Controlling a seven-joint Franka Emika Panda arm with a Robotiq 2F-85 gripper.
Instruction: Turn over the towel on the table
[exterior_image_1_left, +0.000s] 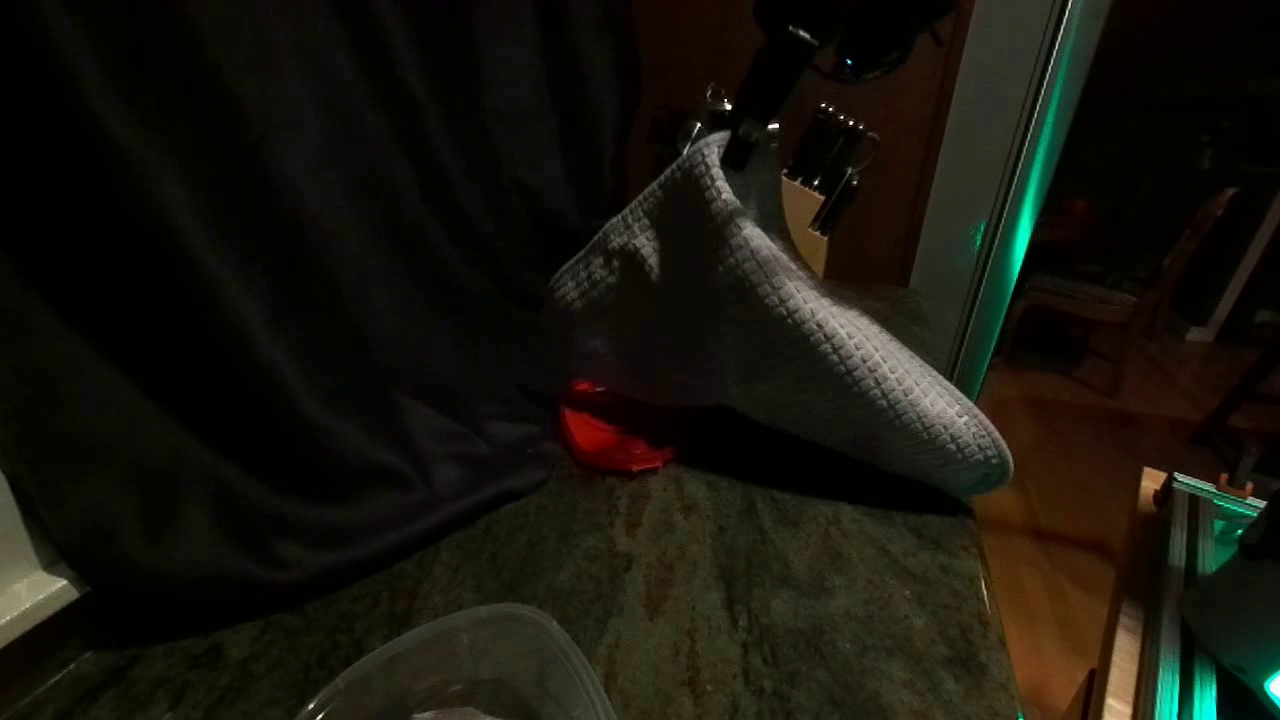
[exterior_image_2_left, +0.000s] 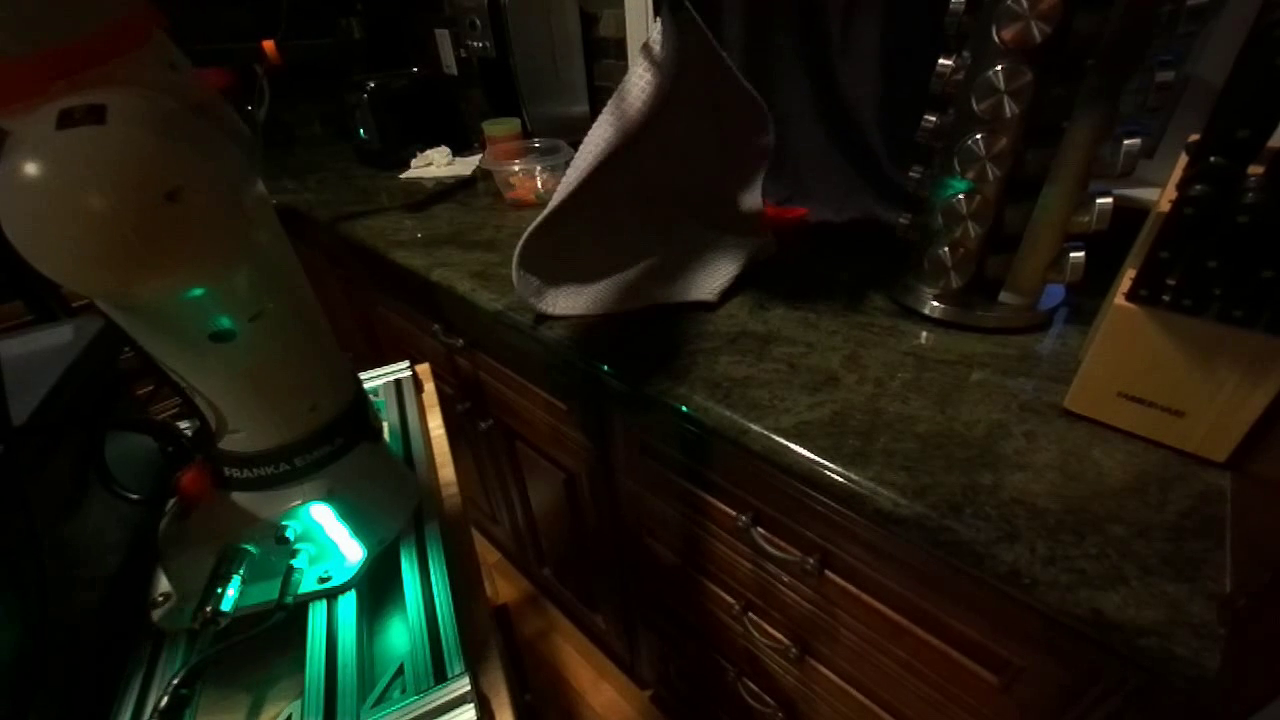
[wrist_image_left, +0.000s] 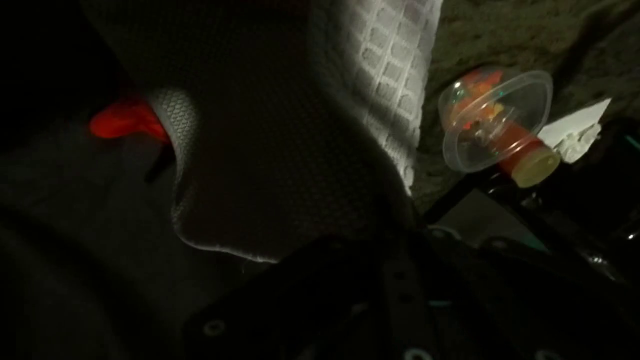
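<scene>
The light grey waffle towel (exterior_image_1_left: 840, 350) hangs from my gripper (exterior_image_1_left: 738, 152), held up by one edge. In an exterior view its lower end rests near the front edge of the dark green-black table (exterior_image_1_left: 760, 590). In an exterior view the towel (exterior_image_2_left: 665, 190) slopes down to the table (exterior_image_2_left: 950, 420); the gripper is above that frame. In the wrist view the towel (wrist_image_left: 280, 140) runs up to the dark jaws of the gripper (wrist_image_left: 392, 222), which are shut on it. The fingertips are very dark there.
A small red object (exterior_image_1_left: 612, 438) lies under the towel by the black curtain (exterior_image_1_left: 300, 300). A clear plastic bowl (exterior_image_2_left: 530, 178) stands farther along the table, beside a cup (exterior_image_2_left: 502, 130). A spice rack (exterior_image_2_left: 960, 210) and a knife block (exterior_image_2_left: 1160, 370) stand on the other side.
</scene>
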